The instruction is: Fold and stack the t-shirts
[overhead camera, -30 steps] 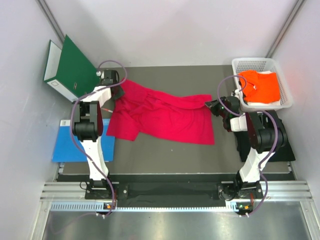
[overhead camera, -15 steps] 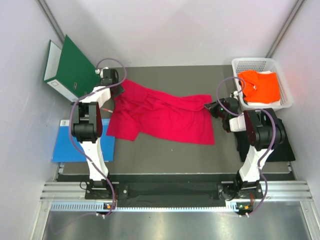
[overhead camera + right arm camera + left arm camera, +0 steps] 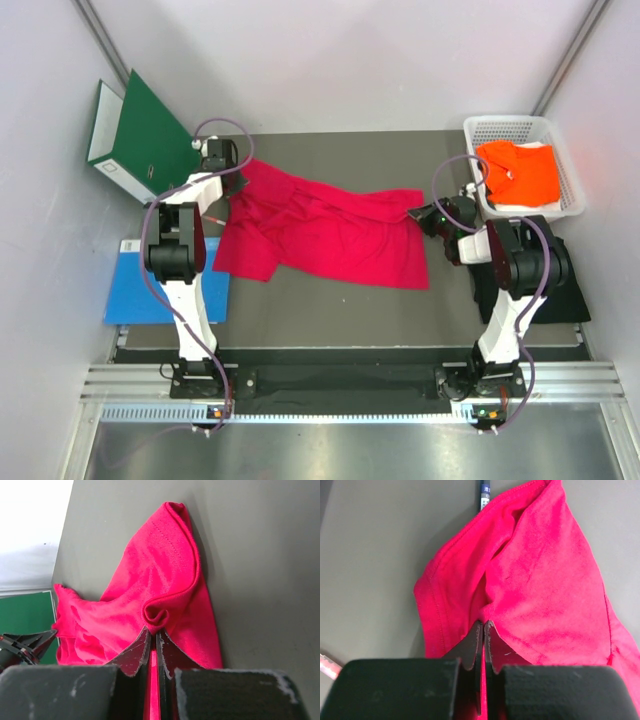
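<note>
On table (image 3: 330, 300), apparently one crimson t-shirt (image 3: 330, 235).

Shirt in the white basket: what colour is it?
Bright orange. The shirt in the basket shows best in the top external view.

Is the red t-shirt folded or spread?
Spread out: the red t-shirt lies rumpled across the table, left tool and right tool each pinching an end.

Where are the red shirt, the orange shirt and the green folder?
red shirt (image 3: 330, 235): top view, middle of its spread cloth.
orange shirt (image 3: 525, 175): top view, middle of the bundle.
green folder (image 3: 150, 135): top view, its green cover.
</note>
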Tool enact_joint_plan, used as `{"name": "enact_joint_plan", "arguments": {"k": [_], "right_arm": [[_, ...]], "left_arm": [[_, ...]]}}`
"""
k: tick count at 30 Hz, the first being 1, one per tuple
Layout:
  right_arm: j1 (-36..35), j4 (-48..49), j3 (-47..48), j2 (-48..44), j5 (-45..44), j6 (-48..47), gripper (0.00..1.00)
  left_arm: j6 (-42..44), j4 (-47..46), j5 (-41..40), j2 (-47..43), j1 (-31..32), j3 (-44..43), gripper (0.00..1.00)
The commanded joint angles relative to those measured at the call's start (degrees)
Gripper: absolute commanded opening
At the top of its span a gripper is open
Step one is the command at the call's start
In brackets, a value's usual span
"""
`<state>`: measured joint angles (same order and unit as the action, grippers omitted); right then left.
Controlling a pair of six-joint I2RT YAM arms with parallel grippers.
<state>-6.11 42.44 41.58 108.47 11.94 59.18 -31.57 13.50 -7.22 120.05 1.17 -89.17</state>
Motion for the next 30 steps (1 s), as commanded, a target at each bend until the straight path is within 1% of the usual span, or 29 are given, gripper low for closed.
{"name": "enact_joint_plan", "arguments": {"k": [1, 4, 6, 11, 15, 18, 19, 21, 22, 25, 28, 29, 30], "right_arm": [[-0.22, 3.97, -1.06, -0.44, 0.62, -0.11, 0.00], [-0.22, 1.35, -0.89, -2.73, 0.36, -2.22, 0.00], [-0.22, -0.50, -0.45, -5.80, -0.34, -4.68, 0.00], [-0.48, -11.39, 1.57, -15.28, -3.41, -12.06, 0.00], [-0.66, -16.33, 3.24, -20.13, -5.09, -15.49, 0.00], [-0.66, -18.35, 2.45, -23.29, -5.27, -16.99, 0.00], [-0.66, -18.79, 2.10, -24.08, -5.44, -17.69, 0.00], [-0.74, -20.10, 0.96, -26.54, -5.44, -18.22, 0.00], [-0.66, -20.37, 0.43, -27.33, -5.61, -18.66, 0.00], [-0.75, -21.25, -1.15, -29.71, -6.06, -19.19, 0.00], [-0.75, -22.74, -0.37, -30.42, -5.36, -19.80, 0.00], [-0.66, -23.53, 0.94, -31.72, -4.74, -20.06, 0.00], [-0.83, -24.67, 1.65, -32.87, -4.56, -20.59, 0.00]], "left_arm": [[0.02, -2.42, -1.48, -3.32, -0.38, -1.01, 0.00], [0.02, -2.33, -1.39, -5.69, -0.38, -0.66, 0.00], [0.02, -3.03, -1.22, -7.28, -0.38, -0.13, 0.00], [0.37, -3.30, -0.51, -12.99, -0.38, 0.83, 0.00], [-0.33, -2.86, 1.15, -17.47, -0.29, 3.64, 0.00], [-2.08, -3.48, 2.65, -22.92, -0.29, 9.34, 0.00], [-2.79, -3.39, 2.83, -26.15, -0.29, 12.49, 0.00], [-3.58, -3.57, 3.53, -29.59, -0.29, 17.68, 0.00], [-4.02, -3.57, 3.62, -33.00, -0.20, 19.19, 0.00], [-4.20, -3.48, 3.54, -38.64, -0.20, 23.85, 0.00], [-3.59, -3.31, 4.14, -42.16, -0.20, 23.34, 0.00], [-3.24, -0.60, 4.76, -42.70, -0.20, 21.94, 0.00], [-2.88, 1.42, 5.72, -43.31, -0.20, 18.54, 0.00]]}}
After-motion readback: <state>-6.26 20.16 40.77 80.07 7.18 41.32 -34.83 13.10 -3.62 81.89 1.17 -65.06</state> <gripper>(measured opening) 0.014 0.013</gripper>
